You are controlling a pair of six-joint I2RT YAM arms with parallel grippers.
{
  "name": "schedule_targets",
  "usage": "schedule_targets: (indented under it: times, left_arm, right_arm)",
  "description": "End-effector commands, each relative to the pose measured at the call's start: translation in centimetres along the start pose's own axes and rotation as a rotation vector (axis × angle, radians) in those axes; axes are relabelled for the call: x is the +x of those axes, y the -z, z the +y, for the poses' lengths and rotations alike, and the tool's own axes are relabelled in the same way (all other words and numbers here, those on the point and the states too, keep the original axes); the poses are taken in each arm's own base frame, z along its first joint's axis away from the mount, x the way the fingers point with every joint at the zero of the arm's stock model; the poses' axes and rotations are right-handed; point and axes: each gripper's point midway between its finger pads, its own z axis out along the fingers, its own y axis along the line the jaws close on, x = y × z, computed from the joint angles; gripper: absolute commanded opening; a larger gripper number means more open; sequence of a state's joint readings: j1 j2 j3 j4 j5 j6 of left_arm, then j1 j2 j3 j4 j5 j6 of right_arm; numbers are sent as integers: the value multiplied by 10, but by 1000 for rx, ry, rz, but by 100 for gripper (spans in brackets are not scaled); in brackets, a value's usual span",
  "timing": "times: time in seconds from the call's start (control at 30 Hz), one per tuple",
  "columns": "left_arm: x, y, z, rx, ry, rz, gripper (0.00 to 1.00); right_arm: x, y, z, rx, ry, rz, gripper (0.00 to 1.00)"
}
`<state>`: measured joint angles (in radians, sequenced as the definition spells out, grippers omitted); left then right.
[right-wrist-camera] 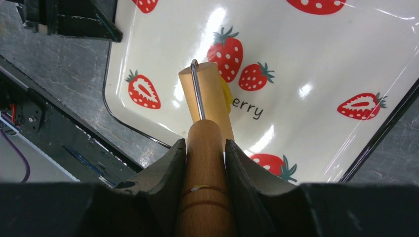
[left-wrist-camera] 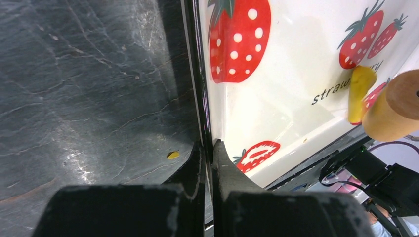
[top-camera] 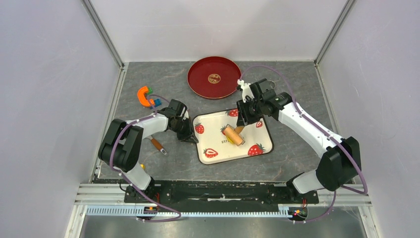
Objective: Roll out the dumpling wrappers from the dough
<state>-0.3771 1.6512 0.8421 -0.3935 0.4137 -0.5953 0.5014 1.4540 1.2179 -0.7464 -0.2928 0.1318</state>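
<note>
A white strawberry tray (top-camera: 213,133) lies mid-table. My left gripper (top-camera: 189,135) is shut on its left rim, with one finger on each side of the rim in the left wrist view (left-wrist-camera: 207,148). My right gripper (top-camera: 242,123) is shut on the handle of a wooden rolling pin (right-wrist-camera: 205,148). The roller (top-camera: 234,135) rests on the tray. A yellow dough piece (left-wrist-camera: 359,94) lies under and beside the roller and peeks out at its side (right-wrist-camera: 226,96). It is mostly hidden, so I cannot tell whether it is a flat round wrapper.
A red plate (top-camera: 214,77) sits behind the tray. An orange and blue tool (top-camera: 145,96) lies at the back left. A wooden-handled tool (top-camera: 157,145) lies beside my left arm. A yellow crumb (left-wrist-camera: 172,155) is on the table by the tray rim.
</note>
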Motion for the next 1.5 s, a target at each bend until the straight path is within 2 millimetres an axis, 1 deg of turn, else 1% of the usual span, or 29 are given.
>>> schedule_targets:
  times: [0.0, 0.1, 0.17, 0.2, 0.27, 0.33, 0.43, 0.5, 0.57, 0.6, 0.7, 0.83, 0.9, 1.0, 1.13, 1.23, 1.27, 1.33, 1.4, 1.47]
  left_arm:
    - [1, 10, 29, -147, -111, 5, 16]
    - [-10, 26, 19, -147, -161, -43, 35]
    - [-17, 39, 9, -154, -201, -86, 43]
    - [-21, 47, 2, -157, -224, -110, 45]
    - [-27, 58, -11, -156, -262, -157, 47]
    - [-28, 63, -27, -130, -293, -175, 50]
    - [-23, 61, -44, -85, -311, -153, 50]
    - [-17, 56, -57, -39, -336, -135, 50]
    - [-11, 49, -66, -15, -343, -119, 50]
    - [-9, 47, -66, -15, -334, -112, 50]
    - [-9, 40, -55, -46, -269, -126, 51]
    - [-12, 41, -33, -84, -155, -161, 52]
    - [-12, 39, -21, -82, -87, -165, 53]
    - [-9, 34, -9, -39, -1, -142, 54]
    - [-6, 25, -7, 9, 42, -123, 53]
    - [-3, 15, -7, 30, 54, -88, 47]
    - [-1, 12, -4, 18, 57, -75, 43]
    - [-1, 7, 1, -4, 64, -68, 39]
    - [-3, 4, 1, -4, 61, -62, 36]
    - [-5, 3, 5, -32, 53, -56, 30]
  right_arm:
    - [-12, 4, 1, -31, -19, -90, 0]
    - [-7, -2, -3, -41, -54, -106, 0]
    - [-2, -6, -7, -42, -77, -114, 0]
    - [0, -8, -9, -42, -93, -119, 0]
    - [3, -8, -12, -51, -120, -126, 0]
    - [3, -6, -16, -60, -150, -144, 0]
    - [-3, 0, -19, -79, -176, -175, 0]
    - [-6, 5, -21, -85, -180, -190, 0]
    - [-9, 8, -19, -98, -178, -198, 0]
    - [-10, 10, -19, -100, -175, -198, 0]
    - [-12, 15, -19, -89, -151, -192, 0]
    - [-19, 22, -20, -72, -104, -190, 0]
    - [-17, 22, -20, -72, -88, -174, 0]
    - [-15, 20, -20, -75, -72, -158, 0]
    - [-12, 17, -16, -82, -51, -143, 0]
    - [-7, 11, -12, -80, -30, -117, 0]
    - [-6, 10, -10, -81, -20, -108, 0]
    - [-3, 6, -5, -87, -7, -92, 0]
    - [-3, 5, -2, -73, 16, -92, 0]
    - [-1, 2, 0, -64, 39, -75, 0]
